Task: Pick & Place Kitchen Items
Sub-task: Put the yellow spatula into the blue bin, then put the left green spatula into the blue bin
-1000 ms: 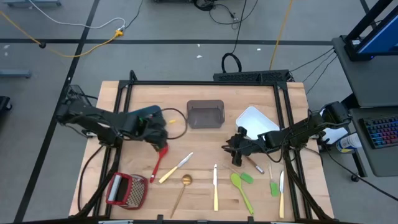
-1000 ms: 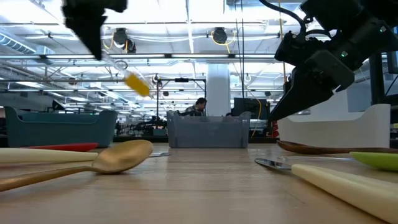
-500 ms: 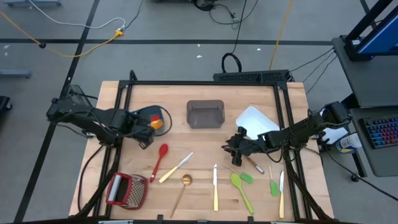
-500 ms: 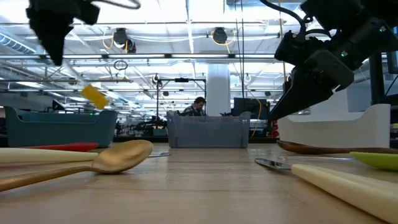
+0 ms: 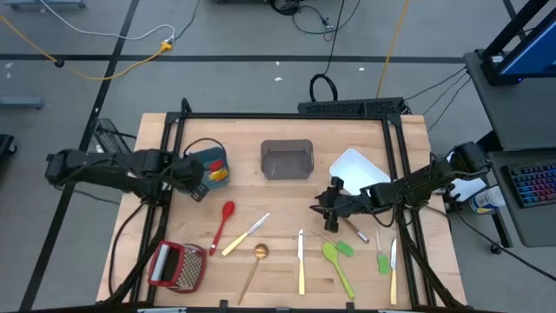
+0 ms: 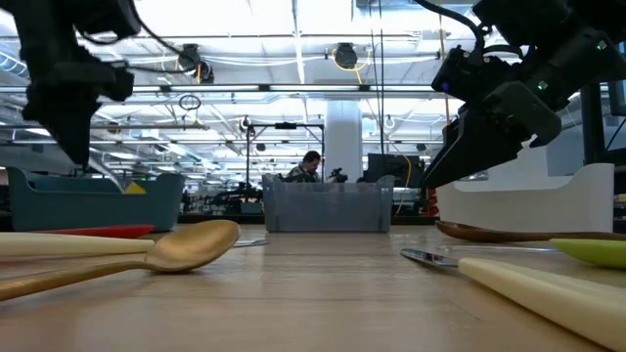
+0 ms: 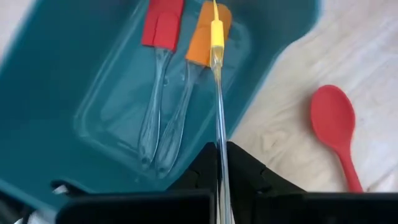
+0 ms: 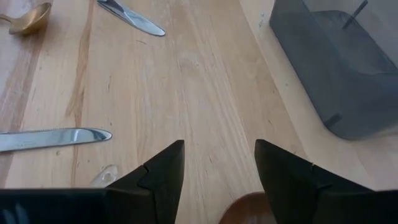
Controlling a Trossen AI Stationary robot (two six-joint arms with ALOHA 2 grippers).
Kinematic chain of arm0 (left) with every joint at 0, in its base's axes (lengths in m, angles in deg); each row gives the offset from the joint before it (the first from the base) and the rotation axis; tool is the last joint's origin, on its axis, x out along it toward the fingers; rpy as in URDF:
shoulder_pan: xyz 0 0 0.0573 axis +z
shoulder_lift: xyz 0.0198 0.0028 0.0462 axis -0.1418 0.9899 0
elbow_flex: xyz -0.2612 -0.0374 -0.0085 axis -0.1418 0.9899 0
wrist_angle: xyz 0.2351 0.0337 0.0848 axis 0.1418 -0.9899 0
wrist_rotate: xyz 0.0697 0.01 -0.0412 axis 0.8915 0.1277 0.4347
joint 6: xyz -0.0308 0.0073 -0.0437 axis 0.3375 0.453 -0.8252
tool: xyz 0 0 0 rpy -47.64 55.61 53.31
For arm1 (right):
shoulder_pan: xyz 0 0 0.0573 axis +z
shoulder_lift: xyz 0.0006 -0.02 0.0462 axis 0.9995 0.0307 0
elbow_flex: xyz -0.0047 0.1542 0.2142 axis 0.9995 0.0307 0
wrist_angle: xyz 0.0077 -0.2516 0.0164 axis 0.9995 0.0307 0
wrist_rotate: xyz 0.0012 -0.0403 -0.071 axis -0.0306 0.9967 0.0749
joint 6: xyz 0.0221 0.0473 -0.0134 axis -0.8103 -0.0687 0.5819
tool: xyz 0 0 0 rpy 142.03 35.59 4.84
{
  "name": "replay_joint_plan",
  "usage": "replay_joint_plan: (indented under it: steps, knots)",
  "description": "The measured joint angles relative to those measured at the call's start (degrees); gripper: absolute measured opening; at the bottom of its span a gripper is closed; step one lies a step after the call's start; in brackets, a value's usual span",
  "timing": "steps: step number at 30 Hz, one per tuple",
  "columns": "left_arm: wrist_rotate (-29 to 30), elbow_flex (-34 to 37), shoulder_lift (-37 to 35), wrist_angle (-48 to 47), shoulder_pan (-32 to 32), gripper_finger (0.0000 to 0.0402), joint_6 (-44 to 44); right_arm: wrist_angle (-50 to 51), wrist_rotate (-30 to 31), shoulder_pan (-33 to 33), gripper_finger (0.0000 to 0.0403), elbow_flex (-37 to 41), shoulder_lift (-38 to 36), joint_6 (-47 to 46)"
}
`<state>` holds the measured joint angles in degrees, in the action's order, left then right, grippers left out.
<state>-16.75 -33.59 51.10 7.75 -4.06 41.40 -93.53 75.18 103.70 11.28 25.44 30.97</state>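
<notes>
My left gripper (image 5: pixel 198 181) hangs over the teal bin (image 5: pixel 207 155) at the table's left, shut on a yellow spatula (image 7: pixel 216 34) with a clear handle. In the bin lie a red spatula (image 7: pixel 163 25) and an orange spatula (image 7: pixel 202 37). My right gripper (image 5: pixel 328 205) stands open above the bare wood at centre right, holding nothing. A red spoon (image 5: pixel 224 222), a gold spoon (image 5: pixel 257 259), cream-handled knives (image 5: pixel 301 261), green spatulas (image 5: pixel 337 261) and a wooden spoon (image 5: pixel 352 228) lie flat on the table. My left gripper pinches the spatula's clear handle (image 7: pixel 219 155) between its two fingers, coming steeply from above. The handle runs on past the fingertips, slanting down to the yellow head (image 6: pixel 132 186) at the bin's rim height. Whether the head touches anything in the bin I cannot tell.
A grey bin (image 5: pixel 287 159) and a white bin (image 5: pixel 356 165) stand at the far middle and far right. A red-framed grater (image 5: pixel 178 265) lies at the near left corner. A black frame runs round the table's edges.
My left gripper has gone toward the table's left edge and down, carrying the yellow spatula from beside the red spoon to over the teal bin. The spatula's head has sunk to the bin's rim. The right arm has kept still.
</notes>
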Motion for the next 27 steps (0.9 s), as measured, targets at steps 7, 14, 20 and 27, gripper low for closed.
replay_joint_plan:
  steps: [7, 14, 20, 27]
  knots:
    - [-4.4, 7.0, -1.4, 5.8, 8.6, 0.0015, 7.4, -0.4, 0.0, 0.0, 0.0189, 0.0, 0.0, 0.0]
    - [-3.9, 8.4, -0.9, 5.5, 13.2, 0.0083, 8.2, -0.4, 0.0, 0.0, 0.0186, 0.0, 0.0, 0.0]
    - [-1.2, 8.4, -0.9, 5.5, 14.3, 0.0112, 9.7, -0.5, -0.1, 0.0, 0.0185, 0.0, 0.0, 0.0]
    - [5.6, 8.4, -0.9, 5.7, 14.3, 0.0115, 6.9, -0.9, -0.1, 0.0, 0.0185, 0.0, 0.0, 0.0]
